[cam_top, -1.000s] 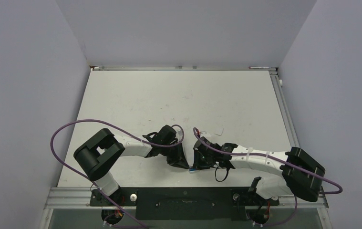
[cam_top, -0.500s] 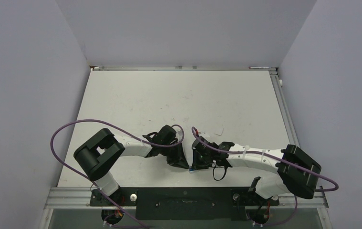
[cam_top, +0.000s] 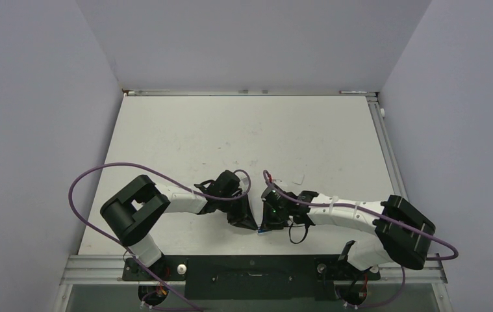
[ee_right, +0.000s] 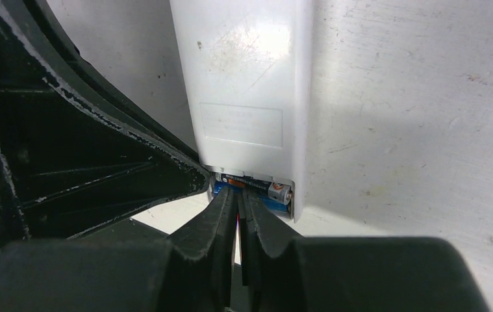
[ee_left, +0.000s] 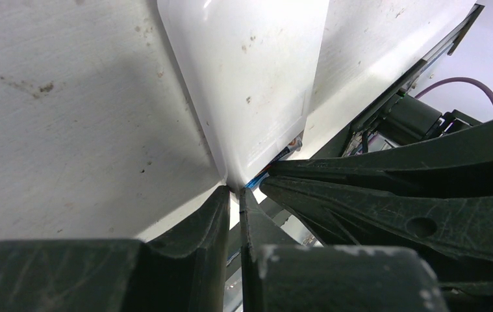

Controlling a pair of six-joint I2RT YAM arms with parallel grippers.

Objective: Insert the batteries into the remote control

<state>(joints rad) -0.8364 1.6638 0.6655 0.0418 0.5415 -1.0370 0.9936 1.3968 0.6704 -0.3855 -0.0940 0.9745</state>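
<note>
So, remote control [ee_right: 243,84] lying back-up on table [cam_top: 230,130], battery bay at its end nearest grippers sitting uncovered. Right gripper [ee_right: 237,195] pinching fully closed, holding nothing, tips poking into that uncovered end, touching batteries [ee_right: 277,191] sitting inside remote control. Left gripper [ee_left: 234,195] showing only hairline slit between jaws, gripping nothing, tips pressing against corner of remote control, just beside right gripper.

Remote control [ee_right: 243,84] showing white; batteries [ee_right: 273,190] peeking blue, orange, silver-tipped; left gripper [ee_left: 234,195], right gripper [ee_right: 237,195] appearing scuffed black; table [ee_right: 412,97] looking off-white, dark-speckled; cable [ee_left: 461,80] running purple.
</note>
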